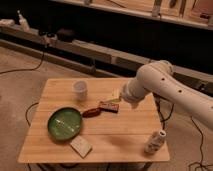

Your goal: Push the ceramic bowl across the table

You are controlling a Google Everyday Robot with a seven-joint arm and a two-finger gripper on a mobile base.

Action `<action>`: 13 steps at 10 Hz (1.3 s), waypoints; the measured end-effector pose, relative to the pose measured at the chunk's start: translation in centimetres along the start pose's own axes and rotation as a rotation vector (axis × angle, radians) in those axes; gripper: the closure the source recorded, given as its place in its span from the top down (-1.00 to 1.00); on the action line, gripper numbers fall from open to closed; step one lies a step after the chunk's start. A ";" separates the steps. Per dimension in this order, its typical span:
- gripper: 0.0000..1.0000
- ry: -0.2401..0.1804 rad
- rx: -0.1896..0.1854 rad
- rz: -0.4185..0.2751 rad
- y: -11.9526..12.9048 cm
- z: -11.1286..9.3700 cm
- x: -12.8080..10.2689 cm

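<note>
- The table [125, 137] has a light wooden plank top; its front edge lies nearest the camera.
- A small flat white packet [80, 146] lies close to that front edge, left of centre.
- A white bottle [155, 141] stands near the front right corner, well apart from everything else.
- The ceramic bowl [65, 123], green and glossy with a darker rim, sits on the left half of the table, just behind the packet and slightly to its left. Nothing touches it.
- A brown oblong thing [91, 112] lies just right of the bowl's rim, and a dark bar [109, 106] lies close beyond it, toward the middle.
- The gripper [119, 96] hangs well above the middle of the table, just behind the dark bar, at the end of a white arm [165, 85] reaching in from the right. Its fingers are spread wide and hold nothing. It is well apart from the bowl.
- A white cup [80, 89] stands upright toward the back left.
- Beyond the table, a long low ledge [100, 52] runs along a dark wall.
</note>
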 end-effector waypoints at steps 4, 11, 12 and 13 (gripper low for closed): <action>0.60 -0.108 0.012 -0.214 -5.5 7.1 3.2; -0.67 -0.302 0.046 -0.459 -17.1 14.6 1.8; -0.83 -0.319 0.043 -0.457 -17.6 15.8 1.8; -0.97 -0.351 0.023 -0.441 -17.4 17.8 1.8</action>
